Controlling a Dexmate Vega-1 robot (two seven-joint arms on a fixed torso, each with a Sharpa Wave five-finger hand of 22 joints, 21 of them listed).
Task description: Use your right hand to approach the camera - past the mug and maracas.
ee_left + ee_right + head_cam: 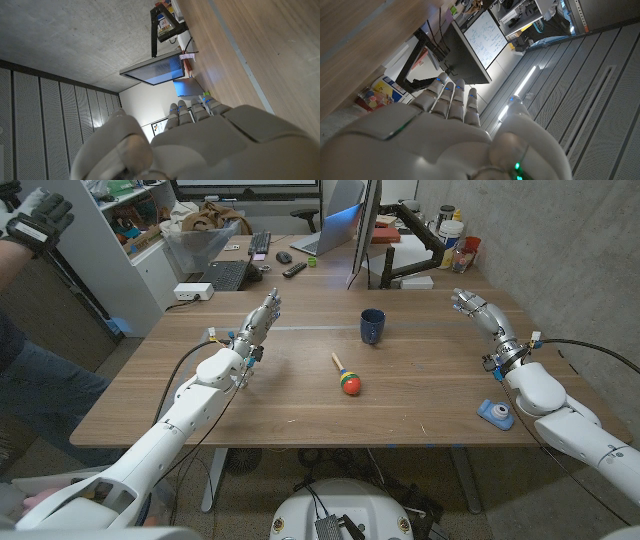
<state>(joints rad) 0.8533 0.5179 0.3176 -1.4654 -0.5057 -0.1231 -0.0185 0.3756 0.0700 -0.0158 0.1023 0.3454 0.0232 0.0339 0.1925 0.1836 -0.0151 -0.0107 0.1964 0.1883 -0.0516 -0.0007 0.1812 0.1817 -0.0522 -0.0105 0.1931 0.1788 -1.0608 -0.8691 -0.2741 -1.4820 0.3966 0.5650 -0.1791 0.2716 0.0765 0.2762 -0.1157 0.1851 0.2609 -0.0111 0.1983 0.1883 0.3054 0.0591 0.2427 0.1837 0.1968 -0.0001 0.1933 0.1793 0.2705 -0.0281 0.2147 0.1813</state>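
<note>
A dark blue mug (372, 327) stands upright near the middle of the wooden table (300, 415). In front of it lies a maraca (347, 378) with a red and green head and a thin yellow handle pointing to the back left. A small blue camera (495, 413) sits at the table's right front edge. My right hand (474, 308) hovers at the far right of the table, behind the camera, fingers straight and holding nothing (451, 102). My left hand (261, 317) is stretched out at the left, fingers extended and empty (192, 112).
A monitor (362, 230) on an arm, a laptop, keyboard and clutter stand on the desk behind the table. Jars and a red cup (460, 245) stand at the back right. A person's gloved hand (35, 220) is at the upper left. A concrete wall runs along the right.
</note>
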